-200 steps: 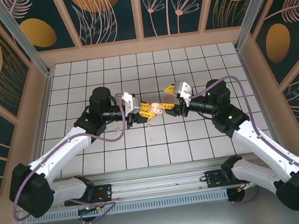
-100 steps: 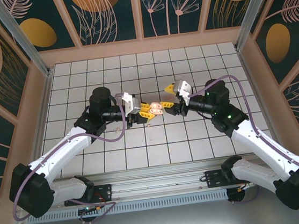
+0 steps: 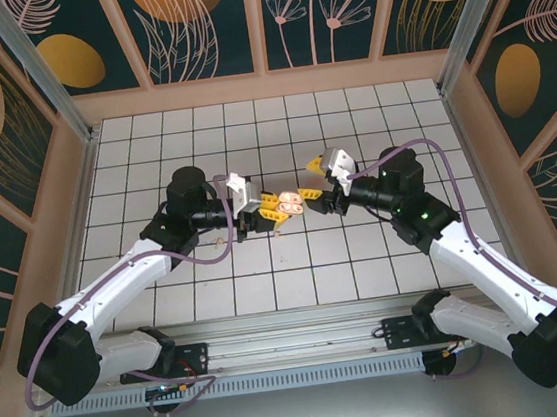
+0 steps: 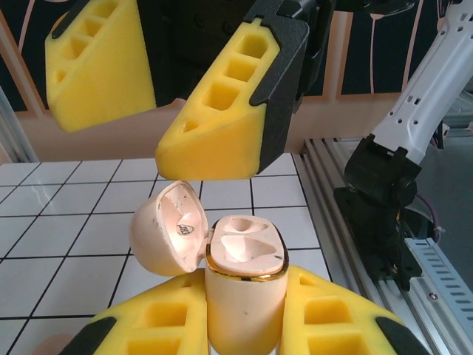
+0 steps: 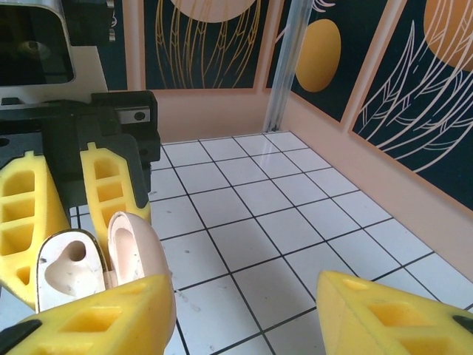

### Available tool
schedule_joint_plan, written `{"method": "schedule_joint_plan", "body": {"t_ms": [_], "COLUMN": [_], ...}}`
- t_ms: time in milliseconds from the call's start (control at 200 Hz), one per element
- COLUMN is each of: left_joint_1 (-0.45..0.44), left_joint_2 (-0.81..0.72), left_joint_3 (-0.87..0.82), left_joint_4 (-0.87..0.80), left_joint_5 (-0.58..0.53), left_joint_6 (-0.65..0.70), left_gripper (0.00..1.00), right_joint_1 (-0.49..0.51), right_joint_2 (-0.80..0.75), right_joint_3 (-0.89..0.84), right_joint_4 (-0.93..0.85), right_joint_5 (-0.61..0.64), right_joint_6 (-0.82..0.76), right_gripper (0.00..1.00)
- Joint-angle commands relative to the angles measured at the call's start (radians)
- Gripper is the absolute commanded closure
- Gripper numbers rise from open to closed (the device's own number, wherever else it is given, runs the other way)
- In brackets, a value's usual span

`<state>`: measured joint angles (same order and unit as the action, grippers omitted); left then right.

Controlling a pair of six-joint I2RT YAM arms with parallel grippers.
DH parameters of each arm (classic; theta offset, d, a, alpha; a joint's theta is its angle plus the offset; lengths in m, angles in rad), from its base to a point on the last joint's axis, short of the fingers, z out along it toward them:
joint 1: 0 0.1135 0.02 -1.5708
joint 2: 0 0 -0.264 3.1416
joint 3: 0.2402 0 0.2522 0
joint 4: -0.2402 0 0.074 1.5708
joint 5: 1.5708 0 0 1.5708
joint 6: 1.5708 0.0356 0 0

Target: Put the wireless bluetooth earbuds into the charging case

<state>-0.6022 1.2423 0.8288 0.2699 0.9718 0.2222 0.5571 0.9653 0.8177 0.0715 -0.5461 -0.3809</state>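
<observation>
Over the middle of the table (image 3: 132,155) the open, empty case (image 4: 244,255) was clamped in the left gripper (image 4: 244,329), the right gripper (image 5: 244,314) was held half-spread and empty beside it, and an earbud (image 3: 224,241), seemingly on the tiles nearby, was yet to be fetched.

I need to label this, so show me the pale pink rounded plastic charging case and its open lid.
pale pink charging case (image 4: 244,310): left wrist view, body's front wall.
open lid (image 4: 177,222): left wrist view, its inner hollow.
</observation>
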Motion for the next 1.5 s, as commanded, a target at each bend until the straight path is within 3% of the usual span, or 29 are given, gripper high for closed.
{"method": "schedule_joint_plan", "body": {"t_ms": [0,410,1246,1496], "left_joint_1": [-0.007,-0.006,-0.006,-0.007], "left_joint_2": [-0.03,-0.03,-0.037,-0.03], "left_joint_3": [-0.026,-0.15,-0.16,-0.147], "left_joint_4": [0.143,0.493,0.488,0.477], "left_joint_5": [0.031,-0.01,-0.039,-0.031], "left_joint_6": [-0.064,-0.298,-0.283,-0.276], "left_gripper": [0.9,0.9,0.9,0.9], "right_joint_1": [-0.003,-0.049,-0.079,-0.054], "right_joint_2": [0.006,-0.015,-0.052,-0.014], "right_joint_3": [-0.013,-0.049,-0.063,-0.028], "right_joint_4": [0.0,0.062,0.165,0.149], "right_joint_5": [-0.002,-0.132,-0.318,-0.4], "right_joint_6": [0.019,0.087,0.229,0.192], "right_gripper": [0.45,0.43,0.43,0.42]}}
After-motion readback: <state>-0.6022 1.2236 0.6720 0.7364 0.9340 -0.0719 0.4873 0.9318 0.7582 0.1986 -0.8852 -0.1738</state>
